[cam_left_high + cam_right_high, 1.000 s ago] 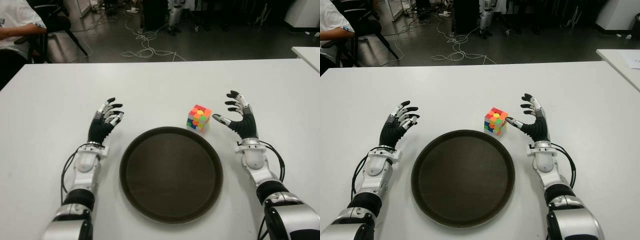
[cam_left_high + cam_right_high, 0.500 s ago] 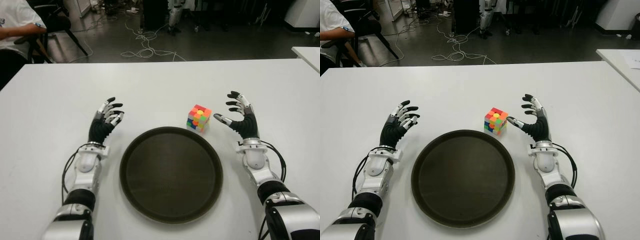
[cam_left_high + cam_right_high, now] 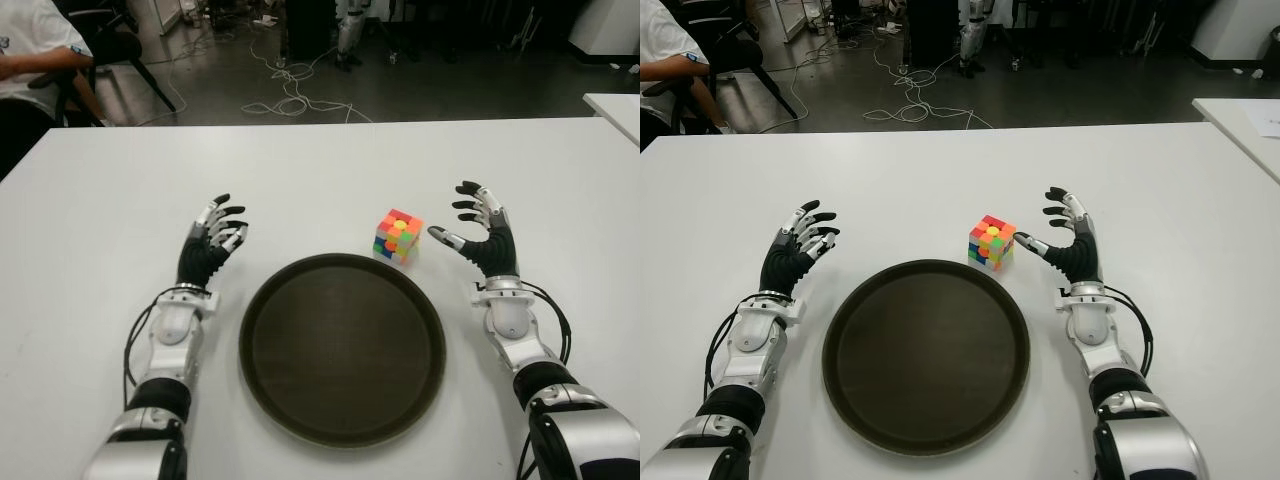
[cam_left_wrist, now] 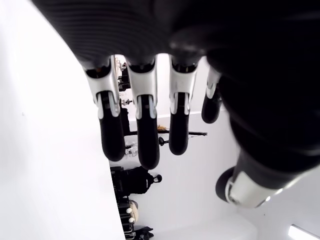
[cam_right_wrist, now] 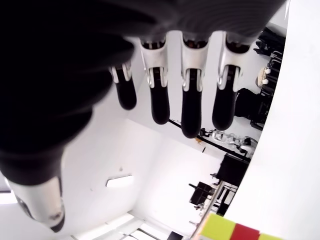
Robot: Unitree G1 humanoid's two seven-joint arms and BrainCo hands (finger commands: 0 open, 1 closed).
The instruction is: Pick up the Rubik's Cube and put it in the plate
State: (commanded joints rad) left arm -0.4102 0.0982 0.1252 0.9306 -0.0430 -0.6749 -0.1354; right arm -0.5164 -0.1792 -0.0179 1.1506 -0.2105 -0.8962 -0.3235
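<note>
The white desk (image 3: pixel 100 200) carries a wide, dark round plate (image 3: pixel 342 430) lying empty near the robot. The left hand (image 3: pixel 208 250) shows left of the plate, fingers spread and holding nothing. The right hand (image 3: pixel 480 238) shows beyond the plate's right rim, fingers apart, thumb pointing at the cube with a small gap between. The Rubik's Cube (image 3: pixel 398 237) sits on the desk just beyond the plate's far right rim, not yet gripped. It looks light, rigid and smooth-sided; a pinch across two opposite flat faces, thumb against fingers, should hold best, since corners could slip. Against the earlier frames the right hand has barely shifted; cube, plate and left hand are unchanged.
</note>
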